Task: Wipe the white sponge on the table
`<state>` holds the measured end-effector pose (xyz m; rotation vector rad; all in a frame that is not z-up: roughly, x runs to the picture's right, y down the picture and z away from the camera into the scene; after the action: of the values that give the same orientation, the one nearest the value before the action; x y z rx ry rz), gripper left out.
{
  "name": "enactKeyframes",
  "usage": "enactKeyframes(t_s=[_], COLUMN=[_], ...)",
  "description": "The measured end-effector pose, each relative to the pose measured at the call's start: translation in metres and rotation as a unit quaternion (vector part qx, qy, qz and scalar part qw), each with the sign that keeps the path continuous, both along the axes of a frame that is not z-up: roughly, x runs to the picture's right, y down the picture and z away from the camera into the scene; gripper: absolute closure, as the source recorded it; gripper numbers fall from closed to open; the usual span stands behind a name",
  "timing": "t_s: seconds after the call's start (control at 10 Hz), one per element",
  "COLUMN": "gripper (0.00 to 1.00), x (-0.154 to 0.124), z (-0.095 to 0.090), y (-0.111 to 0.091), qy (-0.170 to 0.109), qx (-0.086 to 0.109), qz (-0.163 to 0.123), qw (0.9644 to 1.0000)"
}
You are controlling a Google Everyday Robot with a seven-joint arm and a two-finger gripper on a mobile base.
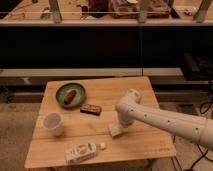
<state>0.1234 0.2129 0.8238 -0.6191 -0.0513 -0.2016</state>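
My end effector (118,125) is down at the table (145,142), a little toward four o'clock from the tabletop's centre, with my white arm reaching in from the four o'clock corner. It is clamped on the sponge.

The white sponge (115,131) sits directly under my end effector, touching the wood, so I judge that I am pressing it onto the surface and that the wiping is under way, not yet finished. One look cannot show how much of the table has been covered: the wood shows no streak or wet trail. My guess is that most of the sweep is left, as the sponge lies in one spot of a broad bare stretch.

The sponge looks like a small off-white block, pale against the bamboo planks, and only its lower end pokes out below my wrist. It appears soft and squarish.

Elsewhere, a green plate (62,95) sits at eleven o'clock, a dark bar (91,108) near the centre, a translucent cup (53,123) at nine o'clock and a white carton (81,152) at seven o'clock, all well apart from the sponge
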Motion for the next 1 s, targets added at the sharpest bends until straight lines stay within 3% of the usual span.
enactKeyframes(t_s=[0.4, 0.6, 0.8, 1.0], gripper=[0.96, 0.96, 0.96, 0.96], x=[0.059, 0.085, 0.101, 0.108], z=[-0.020, -0.022, -0.013, 0.011], y=[0.010, 0.001, -0.020, -0.044], qy=[0.034, 0.058, 0.079, 0.093], qx=[0.000, 0.008, 0.011, 0.012], qz=[0.048, 0.072, 0.092, 0.107], qw=[0.9983, 0.9957, 0.9926, 0.9898])
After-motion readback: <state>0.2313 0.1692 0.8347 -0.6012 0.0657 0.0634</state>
